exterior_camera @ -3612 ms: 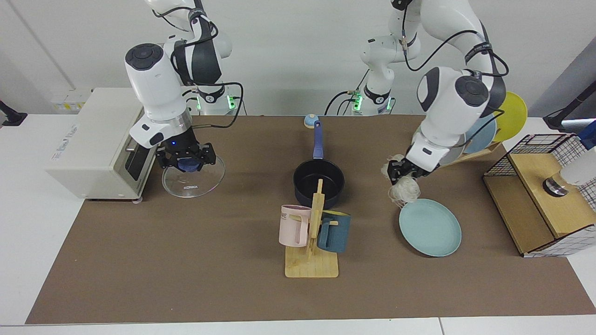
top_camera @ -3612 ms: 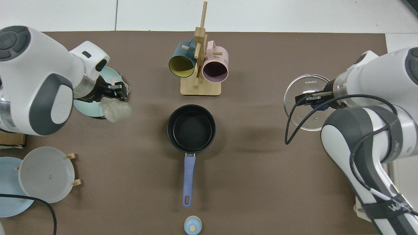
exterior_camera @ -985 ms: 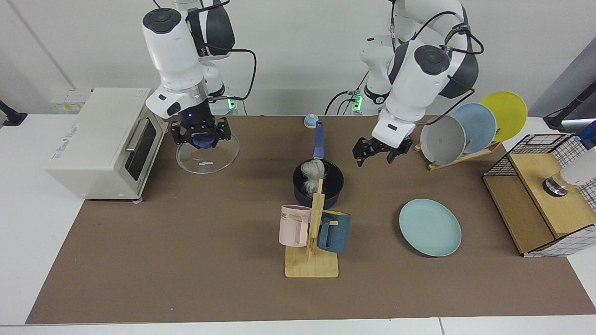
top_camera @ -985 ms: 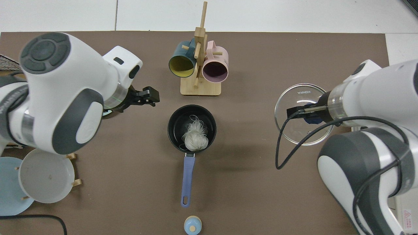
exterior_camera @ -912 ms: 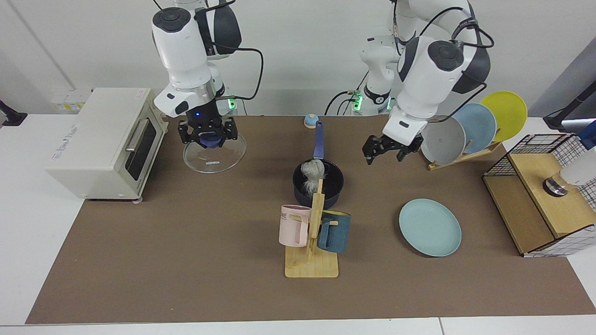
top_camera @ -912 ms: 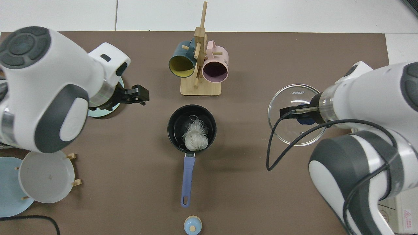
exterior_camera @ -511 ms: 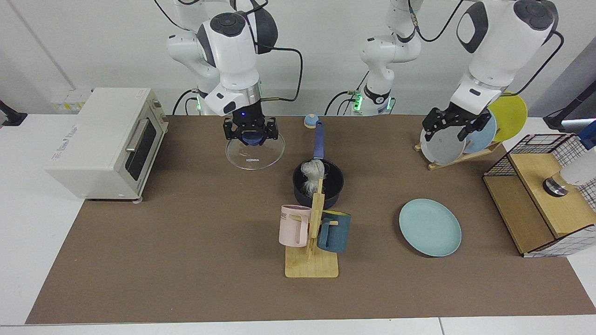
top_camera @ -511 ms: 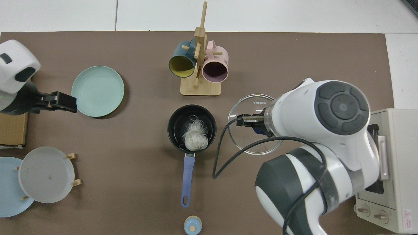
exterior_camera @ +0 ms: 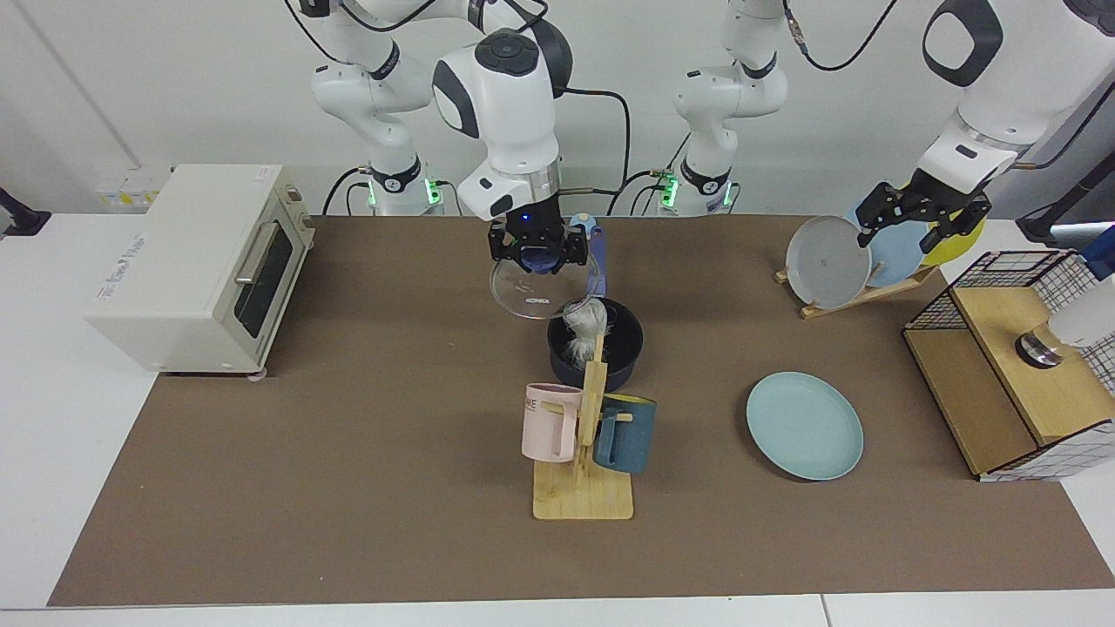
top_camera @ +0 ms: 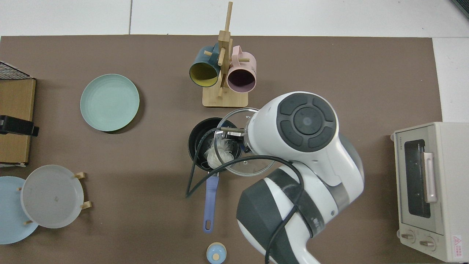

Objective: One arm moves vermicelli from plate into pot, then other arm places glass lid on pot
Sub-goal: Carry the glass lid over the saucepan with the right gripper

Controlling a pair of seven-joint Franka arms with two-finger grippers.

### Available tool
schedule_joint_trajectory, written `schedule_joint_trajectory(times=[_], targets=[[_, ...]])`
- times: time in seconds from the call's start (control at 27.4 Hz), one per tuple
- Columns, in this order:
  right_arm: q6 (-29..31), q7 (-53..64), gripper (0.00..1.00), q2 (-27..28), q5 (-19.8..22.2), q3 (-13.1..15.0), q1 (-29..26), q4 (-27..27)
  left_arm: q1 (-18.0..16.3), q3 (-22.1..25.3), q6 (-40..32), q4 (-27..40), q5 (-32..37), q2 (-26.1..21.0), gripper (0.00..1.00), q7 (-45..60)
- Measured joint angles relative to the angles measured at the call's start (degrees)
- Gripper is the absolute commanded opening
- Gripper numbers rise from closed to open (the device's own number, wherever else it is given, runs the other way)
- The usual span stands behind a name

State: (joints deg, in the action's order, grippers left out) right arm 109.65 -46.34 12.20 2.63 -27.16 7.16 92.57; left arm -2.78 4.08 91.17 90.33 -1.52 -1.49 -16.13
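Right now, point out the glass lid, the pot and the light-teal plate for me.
glass lid [exterior_camera: 533, 300], facing view, clear pane below the knob.
pot [exterior_camera: 623, 357], facing view, black outer wall under the rim.
light-teal plate [top_camera: 109, 102], top view, bare centre.

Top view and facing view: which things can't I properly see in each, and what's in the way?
Right tool and lid knob: top view, hidden under the right arm.
Pot front: facing view, behind the mug rack.
Left tool: top view, cut off by the edge; only a dark end shows.
Whether lid touches vermicelli: neither view settles it.
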Motion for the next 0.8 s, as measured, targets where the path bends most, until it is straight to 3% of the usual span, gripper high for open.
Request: schedule_joint_trajectory(times=[0.18,0.33,0.55,0.8], targets=[[0.02,-4.87,0.00,3.09,2.96,-2.40,1.67,-1.53,0.21,-0.87,-0.01,0.00,-0.03,0.16,1.00,-0.87],[0.02,-7.52,0.00,5.53,4.36,-3.93,2.79,-2.63,0.44,-4.89,0.06,0.00,-0.03,0.16,1.00,-0.49],[0.03,-8.08,0.00,7.35,5.78,-4.22,3.04,-2.16,1.11,-9.52,1.97,0.00,-0.03,0.16,1.00,0.69],[1.97,-8.06,0.00,8.46,6.21,-4.15,2.37,1.23,0.84,-9.22,4.52,0.02,-0.03,0.14,1.00,0.96]])
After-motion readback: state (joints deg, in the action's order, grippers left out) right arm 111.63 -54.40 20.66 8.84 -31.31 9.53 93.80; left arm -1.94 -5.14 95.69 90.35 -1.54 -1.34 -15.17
